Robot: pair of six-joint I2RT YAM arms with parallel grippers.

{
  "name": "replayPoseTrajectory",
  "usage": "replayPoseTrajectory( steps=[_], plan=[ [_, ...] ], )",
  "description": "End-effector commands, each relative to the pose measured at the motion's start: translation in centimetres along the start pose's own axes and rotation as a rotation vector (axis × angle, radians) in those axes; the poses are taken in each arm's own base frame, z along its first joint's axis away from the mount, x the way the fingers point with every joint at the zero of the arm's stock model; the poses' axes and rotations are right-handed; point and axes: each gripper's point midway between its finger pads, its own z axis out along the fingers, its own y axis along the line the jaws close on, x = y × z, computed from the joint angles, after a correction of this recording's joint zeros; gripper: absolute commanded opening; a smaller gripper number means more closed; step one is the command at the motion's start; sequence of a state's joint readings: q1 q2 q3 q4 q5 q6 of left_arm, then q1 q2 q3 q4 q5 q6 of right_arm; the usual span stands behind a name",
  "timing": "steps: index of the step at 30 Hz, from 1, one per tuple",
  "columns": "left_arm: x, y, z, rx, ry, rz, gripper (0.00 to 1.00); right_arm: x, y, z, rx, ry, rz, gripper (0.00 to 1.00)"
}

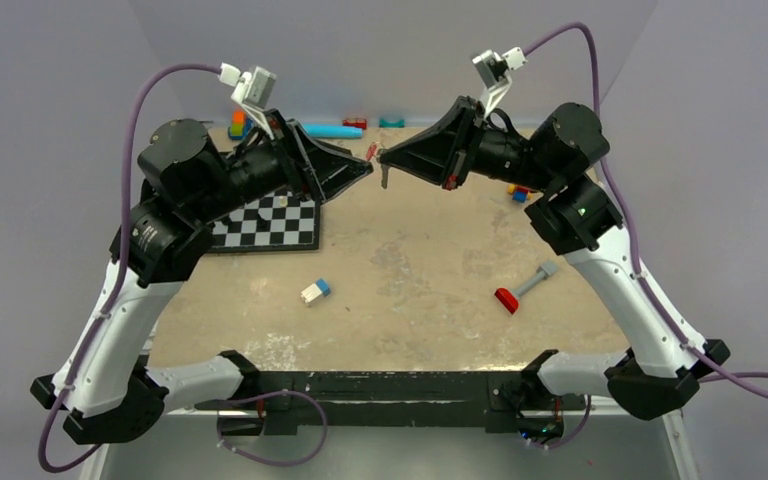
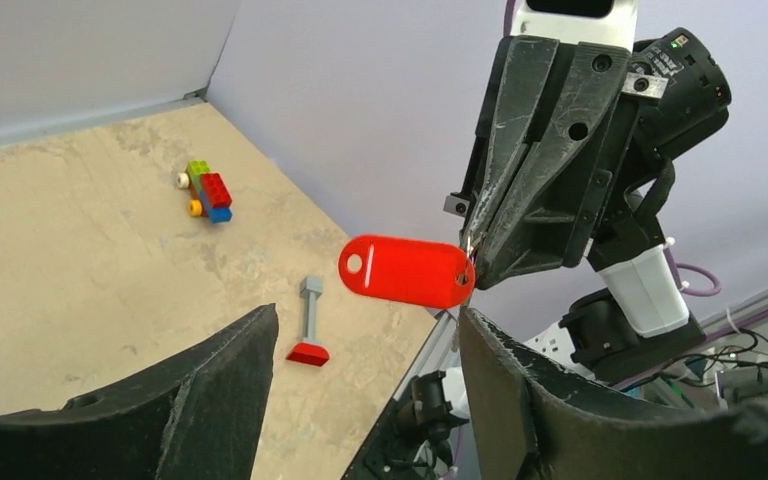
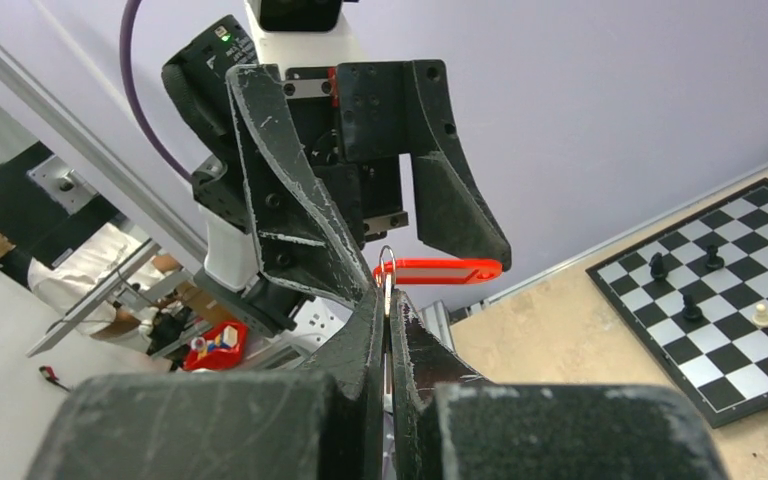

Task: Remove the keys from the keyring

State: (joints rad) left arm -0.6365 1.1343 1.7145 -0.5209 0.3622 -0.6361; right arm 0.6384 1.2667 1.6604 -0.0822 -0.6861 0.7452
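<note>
"High above the table (image 1: 410,270), near the back, what are the two arms doing?"

"Their tips almost meet. The right gripper (image 1: 382,158) is squeezed tight on the keyring (image 3: 387,262)."

"And the red tag (image 2: 405,270)?"

"It sticks out sideways from the ring, right between the fingers (image 3: 455,210) of the left gripper (image 1: 367,168). Those fingers stand wide apart (if one touches the tag, I cannot tell)."

"Where is the key (image 1: 385,180)?"

"It hangs down under the right gripper, up in the air."

"What lies on the table?"

"A chessboard (image 1: 265,222) on the left with a few pieces (image 3: 695,290), a red-and-grey toy (image 1: 520,290) on the right, and some bricks (image 2: 208,192) behind that toy."
</note>
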Motion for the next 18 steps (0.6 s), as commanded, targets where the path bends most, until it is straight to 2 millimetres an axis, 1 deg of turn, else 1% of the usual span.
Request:
replayPoseTrajectory(
  steps=[1,3,6,8,11,13,18],
  plan=[
    [-2.3,-2.3,-2.1,0.036,-0.039,0.119,0.71,-0.7,0.5,-0.5,0.008,-0.026,-0.044,0.0],
    [-2.5,-2.8,-2.4,0.046,-0.008,0.172,0.68,-0.3,0.3,-0.6,0.015,-0.007,-0.047,0.0],
    [-2.3,-2.7,-2.7,0.036,0.054,0.241,0.61,0.2,-0.1,-0.8,0.042,0.032,-0.062,0.0],
    [-1.9,-2.7,-2.8,0.033,0.103,0.269,0.59,0.9,-0.8,-1.1,0.078,0.077,-0.086,0.0],
    [-1.4,-2.9,-2.9,0.055,0.168,0.31,0.57,1.8,-1.3,-1.4,0.096,0.144,-0.12,0.0],
    [-0.8,-2.9,-2.6,0.081,0.206,0.325,0.55,2.6,-1.2,-1.6,0.082,0.206,-0.13,0.0],
    [0.3,-1.8,-1.3,0.08,0.256,0.312,0.5,4.0,-1.3,-1.3,0.035,0.32,-0.103,0.0]
  ],
)
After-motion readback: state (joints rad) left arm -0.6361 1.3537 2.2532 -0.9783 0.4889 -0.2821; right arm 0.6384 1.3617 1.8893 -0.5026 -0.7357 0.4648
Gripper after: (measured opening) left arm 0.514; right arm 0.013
